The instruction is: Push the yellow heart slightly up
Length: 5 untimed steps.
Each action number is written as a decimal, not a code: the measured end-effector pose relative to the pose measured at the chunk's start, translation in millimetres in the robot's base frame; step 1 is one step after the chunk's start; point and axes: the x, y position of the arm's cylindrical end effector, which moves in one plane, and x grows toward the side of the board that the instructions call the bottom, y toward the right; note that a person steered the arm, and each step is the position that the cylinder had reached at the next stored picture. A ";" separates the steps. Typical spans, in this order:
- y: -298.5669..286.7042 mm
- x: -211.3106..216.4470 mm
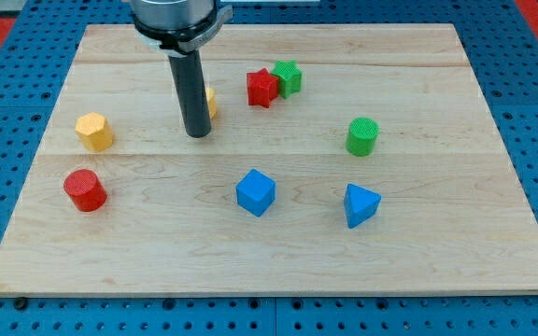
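Mostly hidden, the yellow heart [212,101] peeks out at the rod's right, near the board's [418,261] top centre. My tip [197,134] rests just below-left of it, apparently touching. The rod carries no claw. A red star [261,88] sits nearby to the right.

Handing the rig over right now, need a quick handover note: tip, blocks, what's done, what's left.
My tip is on the board, just at the view's left of the yellow heart, which the rod mostly hides; contact can't be told.
Red star and green star sit to the view's right of it, touching.
Done: can't tell from this frame.
Left: get below the heart, nudge it slightly up.
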 end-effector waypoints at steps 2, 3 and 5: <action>-5.4 -27.1; -5.4 -31.2; -23.2 9.0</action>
